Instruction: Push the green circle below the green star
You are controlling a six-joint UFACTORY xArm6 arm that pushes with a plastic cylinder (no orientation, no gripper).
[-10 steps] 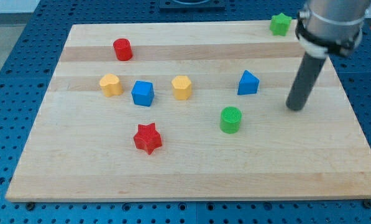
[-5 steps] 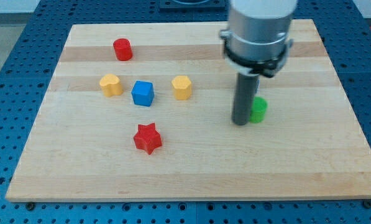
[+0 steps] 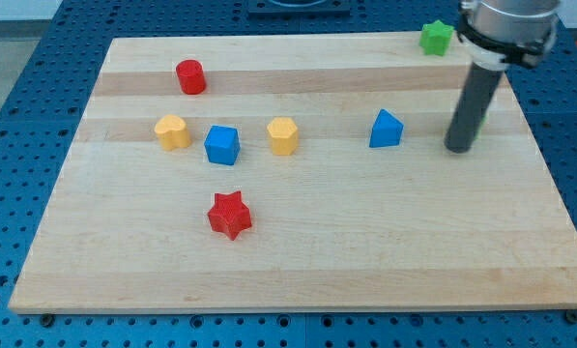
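With no writing visible, my tip (image 3: 458,148) right of blue block (image 3: 386,129)

My tip (image 3: 458,148) stands right of the triangle (image 3: 386,129), perhaps hiding another block.

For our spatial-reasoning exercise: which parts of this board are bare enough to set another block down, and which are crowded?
Free: the whole strip along the view's bottom, below the red star, and the stretch right of it. Crowded: the middle row from yellow block to blue triangular block. My tip stands right of that.
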